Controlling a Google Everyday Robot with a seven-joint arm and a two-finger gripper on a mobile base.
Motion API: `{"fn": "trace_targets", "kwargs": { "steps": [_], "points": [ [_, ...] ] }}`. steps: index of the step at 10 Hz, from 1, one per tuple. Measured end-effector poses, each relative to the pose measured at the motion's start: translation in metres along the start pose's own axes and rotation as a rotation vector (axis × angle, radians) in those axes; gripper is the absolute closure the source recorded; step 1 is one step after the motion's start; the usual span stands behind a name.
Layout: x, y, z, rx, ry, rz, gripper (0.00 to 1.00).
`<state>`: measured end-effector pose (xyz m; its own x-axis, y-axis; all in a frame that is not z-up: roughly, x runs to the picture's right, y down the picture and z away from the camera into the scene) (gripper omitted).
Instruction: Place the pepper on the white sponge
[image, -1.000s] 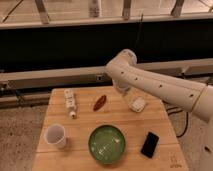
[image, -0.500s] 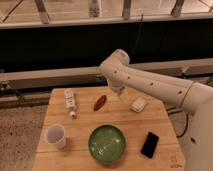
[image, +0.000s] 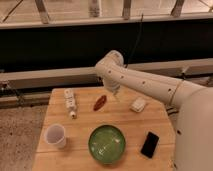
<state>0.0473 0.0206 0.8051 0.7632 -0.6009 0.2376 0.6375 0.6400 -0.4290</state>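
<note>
The pepper (image: 99, 102), small, dark red-brown and tapered, lies on the wooden table (image: 130, 125) near its back middle. The white sponge (image: 138, 104), a small off-white squarish pad, lies to the right of the pepper, about a hand-width away. My gripper (image: 113, 90) hangs from the white arm, which reaches in from the right; it is just above and right of the pepper, between the pepper and the sponge.
A long white knobbed strip (image: 70, 101) lies at the back left. A white cup (image: 55, 135) stands at the front left. A green bowl (image: 106, 143) sits at the front middle, a black phone (image: 149, 144) to its right.
The arm has swung left across the table's back edge, bringing the gripper from above the sponge towards the pepper. The objects have not moved.
</note>
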Motion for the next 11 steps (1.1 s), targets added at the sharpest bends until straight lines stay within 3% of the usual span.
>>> {"fn": "trace_targets", "kwargs": {
  "steps": [7, 11],
  "points": [
    [-0.014, -0.019, 0.033, -0.027, -0.035, -0.100, 0.20],
    [-0.028, -0.026, 0.062, -0.052, -0.077, -0.152, 0.20]
  ]
}}
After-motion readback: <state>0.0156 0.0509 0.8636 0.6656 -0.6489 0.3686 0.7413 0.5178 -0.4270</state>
